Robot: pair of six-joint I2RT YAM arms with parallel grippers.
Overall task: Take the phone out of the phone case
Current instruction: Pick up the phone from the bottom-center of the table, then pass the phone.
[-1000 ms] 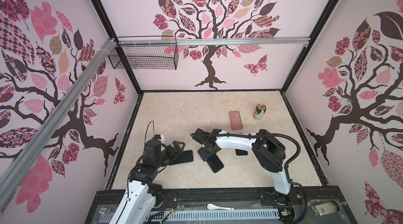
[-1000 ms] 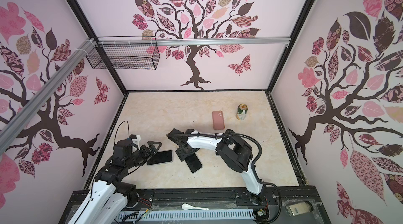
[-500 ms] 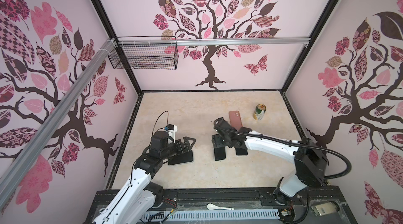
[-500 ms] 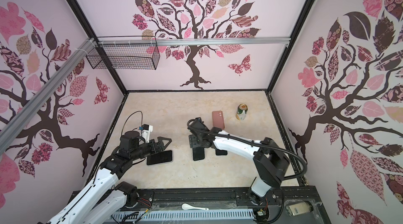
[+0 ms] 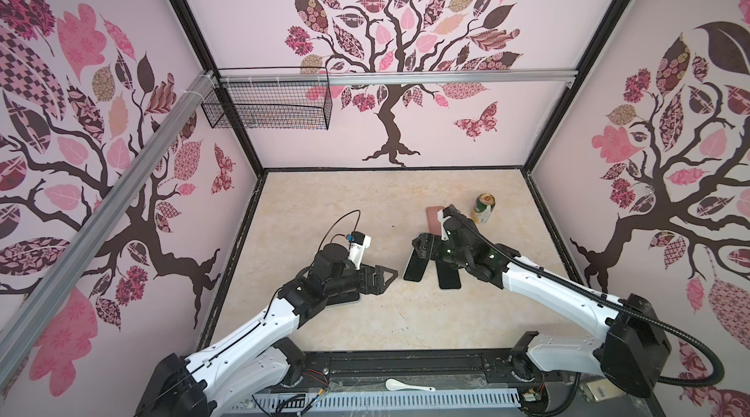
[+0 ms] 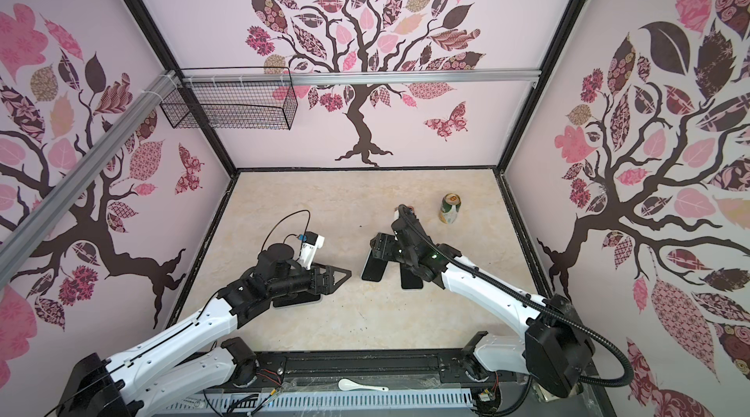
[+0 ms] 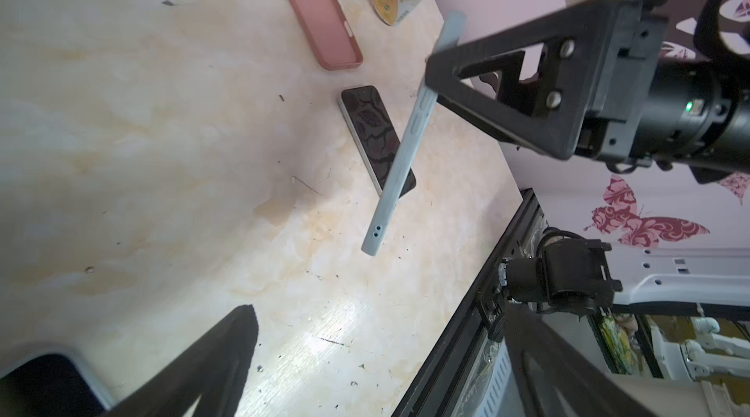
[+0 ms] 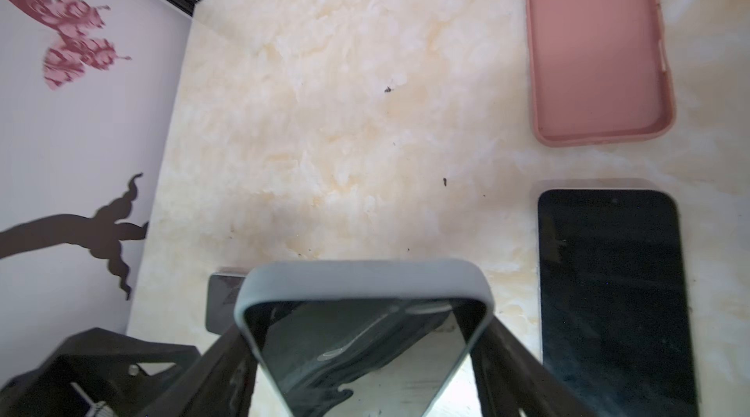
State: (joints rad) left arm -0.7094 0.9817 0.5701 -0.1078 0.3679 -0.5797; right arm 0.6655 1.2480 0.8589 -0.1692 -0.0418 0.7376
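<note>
Three phones. The right gripper [image 5: 421, 251] clamps the grey-cased phone [image 5: 413, 271] by its long edges, tilted, beside the bare phone [image 5: 449, 281] lying flat. The left gripper [image 5: 381, 279] gapes wide, empty, over a third phone [image 7: 44, 384]. Two cases, counting one empty pink case [image 7: 316, 9]. One can [image 5: 483, 208], one spoon [image 5: 408, 385].

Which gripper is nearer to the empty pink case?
Right. The right gripper, holding the grey-cased phone, is near the pink case; the left gripper hangs open, far from it.

In both top views the left arm [image 5: 259, 325] covers all but an edge of a dark phone [image 6: 300, 302], the right arm [image 5: 548, 285] hides much of the pink case [image 5: 432, 219], and the right wrist view's edge cuts off the grey-cased phone [image 8: 357, 333].
</note>
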